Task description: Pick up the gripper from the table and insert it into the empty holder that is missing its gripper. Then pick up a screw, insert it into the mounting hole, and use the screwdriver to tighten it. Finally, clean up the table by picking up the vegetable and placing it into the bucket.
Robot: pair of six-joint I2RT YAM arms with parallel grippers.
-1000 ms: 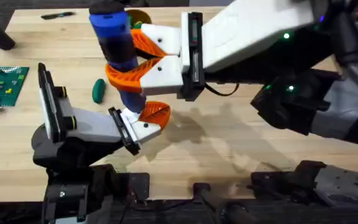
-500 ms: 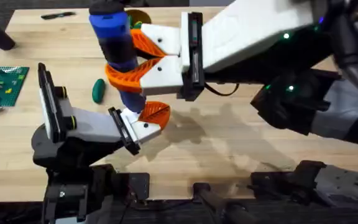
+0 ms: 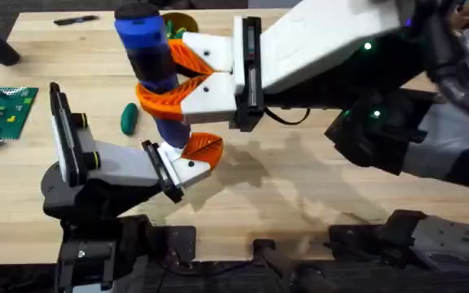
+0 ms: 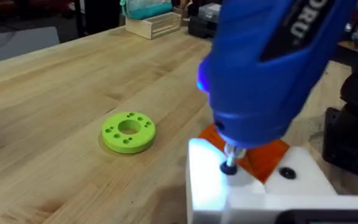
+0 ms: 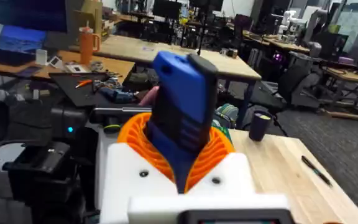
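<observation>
At far left of the overhead view a green board [image 3: 2, 112] sits near the table [image 3: 316, 195] edge. The vegetable [image 3: 129, 119] lies left of centre, beside the left gripper [image 3: 187, 159]; I cannot tell its finger spread. The right gripper [image 3: 163, 77], orange pads clamped, holds the screwdriver [image 3: 149, 57] upright, tip on the holder [image 4: 253, 193]. The bucket [image 3: 181, 22] peeks out at top centre; bare wood stretches right.

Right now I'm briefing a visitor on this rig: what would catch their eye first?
The bright blue cylindrical powered screwdriver, upright and clamped in the right gripper above the table's middle. Its thin metal tip presses a screw on the white angular plastic holder in the left wrist view. A small dark green oval toy vegetable lies nearby.
</observation>
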